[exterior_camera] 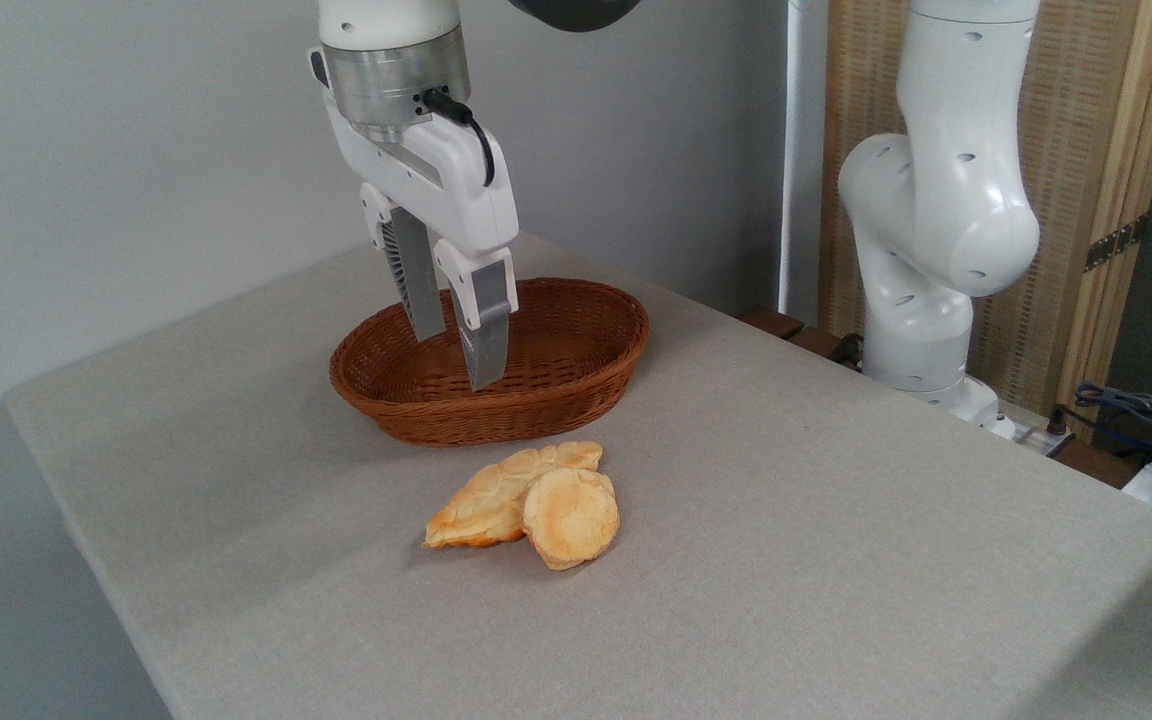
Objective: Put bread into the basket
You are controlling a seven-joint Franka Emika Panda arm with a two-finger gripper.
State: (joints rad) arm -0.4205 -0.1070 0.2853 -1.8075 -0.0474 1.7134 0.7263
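The bread (pixel 572 517), a small round golden-tan bun with toasted edges, lies on the grey table in front of the basket, leaning on a longer ridged pastry. The basket (pixel 576 375) is an oval reddish-brown wicker one with low sides, and nothing shows inside it. My gripper (pixel 458 362) hangs over the basket's left half, fingers pointing down. Its fingers stand wide apart with nothing between them. The bread is well below and to the right of the fingertips.
A leaf-shaped ridged pastry (pixel 496 492) lies partly under the bread. The arm's white base (pixel 926 330) stands at the table's far right edge. Cables (pixel 1136 410) lie off the table at right. The grey table (pixel 836 560) extends bare toward the front and right.
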